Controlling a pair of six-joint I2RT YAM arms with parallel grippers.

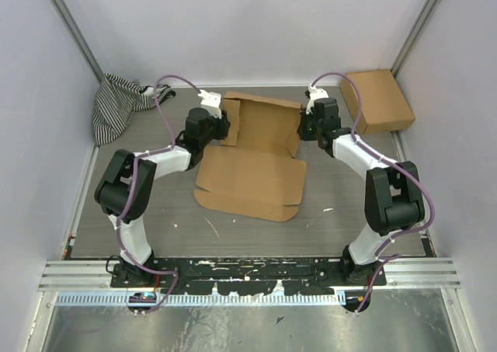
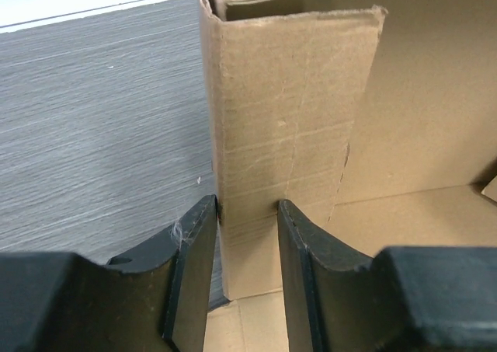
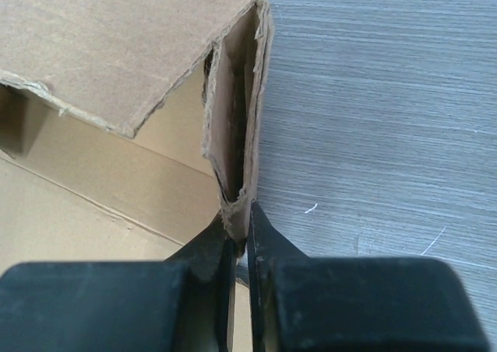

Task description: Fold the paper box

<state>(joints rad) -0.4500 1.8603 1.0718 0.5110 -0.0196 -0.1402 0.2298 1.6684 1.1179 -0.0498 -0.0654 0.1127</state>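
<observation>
— Cardboard is filling the gap in the left tool (image 2: 247, 239), isn't it?

— Yes. That tool is closing on the upright left wall of the paper box (image 1: 250, 173). Its jaws are standing partway apart, with a doubled fold of board between them. One fingertip (image 2: 203, 235) is standing by the wall's outer edge, and the other is lying against its face.

— And what is the right tool (image 3: 241, 231) doing?

— Its jaws are standing almost together, pinching the thin lower edge of the right wall. That wall is folded double and is gaping slightly higher up.

— Where is the box lying?

— It is resting in the middle of the grey bench (image 1: 342, 204), between the two tools. Its far half is standing as a shallow tray, with both side walls raised and a flap rising along the far edge. Its near half is lying flat on the bench as one broad panel, reaching toward the near edge.

— Is anything else sitting round about?

— A smaller ready-made brown box (image 1: 378, 99) is lying closed in the far right corner, apart from the right tool. A black-and-white striped cloth (image 1: 116, 107) is lying crumpled in the far left corner, up against the side wall.
</observation>
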